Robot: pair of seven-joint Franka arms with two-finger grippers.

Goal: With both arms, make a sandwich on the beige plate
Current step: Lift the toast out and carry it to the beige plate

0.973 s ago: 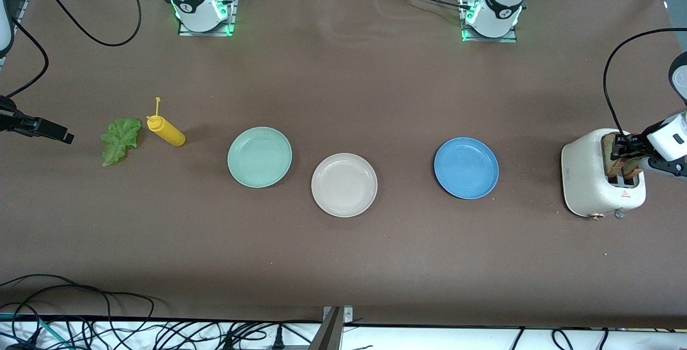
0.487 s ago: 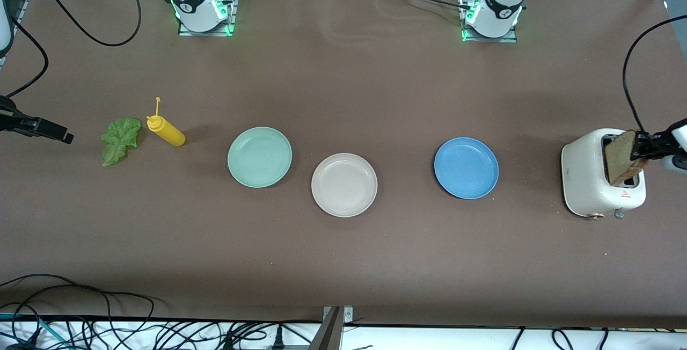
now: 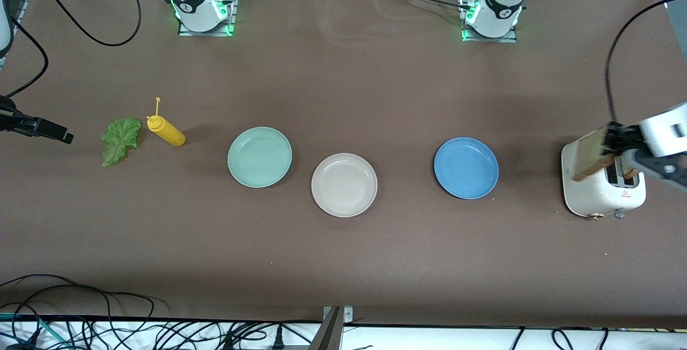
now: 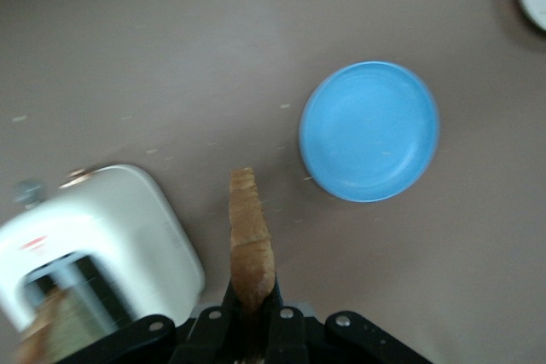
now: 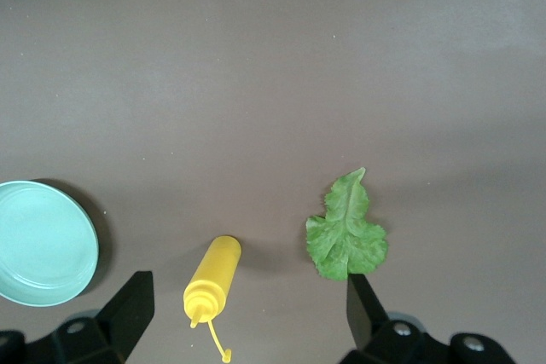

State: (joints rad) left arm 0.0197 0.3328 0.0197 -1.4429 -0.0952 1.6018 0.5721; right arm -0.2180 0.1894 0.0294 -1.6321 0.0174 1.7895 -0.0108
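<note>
Your left end effector (image 3: 609,138) is closed tightly on one bread slice (image 3: 590,154) and holds it in the air over the white toaster (image 3: 601,194), at 3 o'clock on the desk (image 3: 343,71) if 12 o'clock is at the robots' bases. In the front view you see the broad face of the slice, tilted. The left wrist view gives you only its thin edge (image 4: 252,245), standing out from the closed fingers (image 4: 223,317). That view also shows a second slice (image 4: 51,334) sitting in the toaster's (image 4: 111,228) slot, which the front view hardly shows.

The beige plate (image 3: 344,184) is empty, at the dial's centre a little toward 6 o'clock. The blue plate (image 3: 466,168) lies at its 3 o'clock and the mint-green plate (image 3: 260,157) at its 10 o'clock.

Your right end effector (image 3: 64,135) waits at 9 o'clock, its fingers wide and holding nothing. The front view shows only its dark tip. The right wrist view shows you both fingers (image 5: 128,304) spread, above the lettuce leaf (image 5: 345,236) and the yellow squeeze bottle (image 5: 213,283), which lie side by side on the desk.
</note>
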